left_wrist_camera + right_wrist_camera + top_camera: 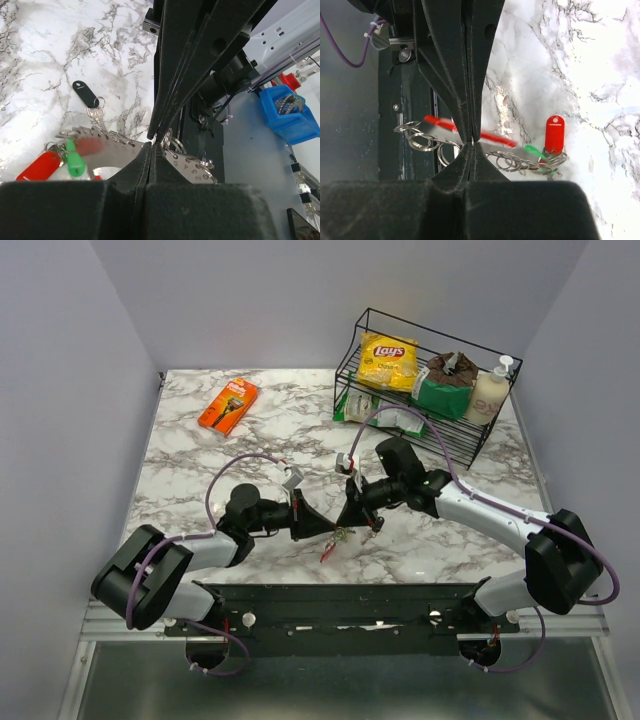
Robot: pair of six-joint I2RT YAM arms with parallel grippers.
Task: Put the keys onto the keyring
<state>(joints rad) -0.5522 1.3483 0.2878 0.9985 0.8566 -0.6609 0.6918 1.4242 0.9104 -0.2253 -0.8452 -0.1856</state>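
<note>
Overall, a white marble table [450, 540] fills the space between plain grey walls. A wire basket [470, 445] with a yellow chip bag [388, 360] stands at the far right, and an orange packet [228, 405] lies at the far left. At the near middle the keyring [120, 150] stretches between both arms. The left gripper [152, 145] has its jaws pressed together on the grey metal band. The right gripper [472, 143] is likewise clamped on it, near the red side. The keys [534, 150], green and red-headed, bunch at one end, and a black fob [85, 93] lies just beyond.
</note>
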